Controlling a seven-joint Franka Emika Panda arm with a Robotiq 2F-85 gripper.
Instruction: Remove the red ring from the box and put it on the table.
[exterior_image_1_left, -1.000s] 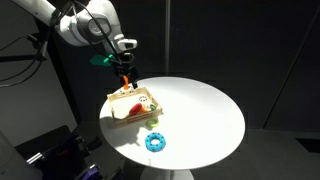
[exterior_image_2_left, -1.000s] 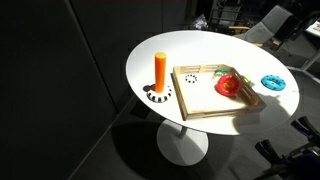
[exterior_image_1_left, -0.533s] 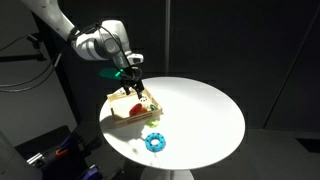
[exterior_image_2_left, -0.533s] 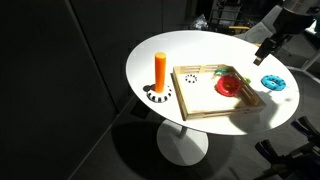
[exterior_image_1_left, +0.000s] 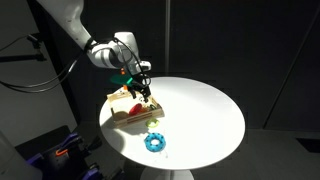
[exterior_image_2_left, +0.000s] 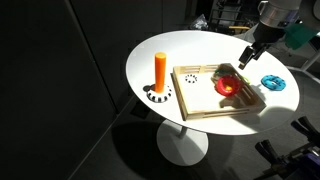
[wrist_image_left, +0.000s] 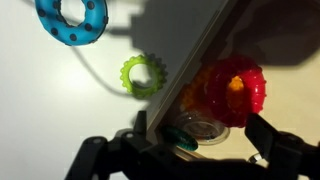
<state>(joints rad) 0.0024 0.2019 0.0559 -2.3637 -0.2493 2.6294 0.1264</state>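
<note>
The red ring (exterior_image_2_left: 228, 85) lies inside the shallow tan wooden box (exterior_image_2_left: 200, 109) on the round white table (exterior_image_2_left: 170, 45). In the wrist view the red ring (wrist_image_left: 237, 88) sits just past the box rim (wrist_image_left: 196, 58). It also shows in an exterior view (exterior_image_1_left: 133, 107). My gripper (wrist_image_left: 185, 150) is open and empty, hovering just above the box, fingers either side of the spot in front of the ring. It shows in both exterior views (exterior_image_1_left: 141, 89) (exterior_image_2_left: 246, 57).
A blue ring (wrist_image_left: 72, 18) (exterior_image_2_left: 273, 82) and a small green toothed ring (wrist_image_left: 143, 75) lie on the table outside the box. An orange upright peg (exterior_image_2_left: 160, 70) stands at the far side. A clear round piece (wrist_image_left: 196, 128) lies in the box by the red ring.
The arm has swung over and come down; my gripper now hangs low over the box by the red ring. The ring and box have not moved.
</note>
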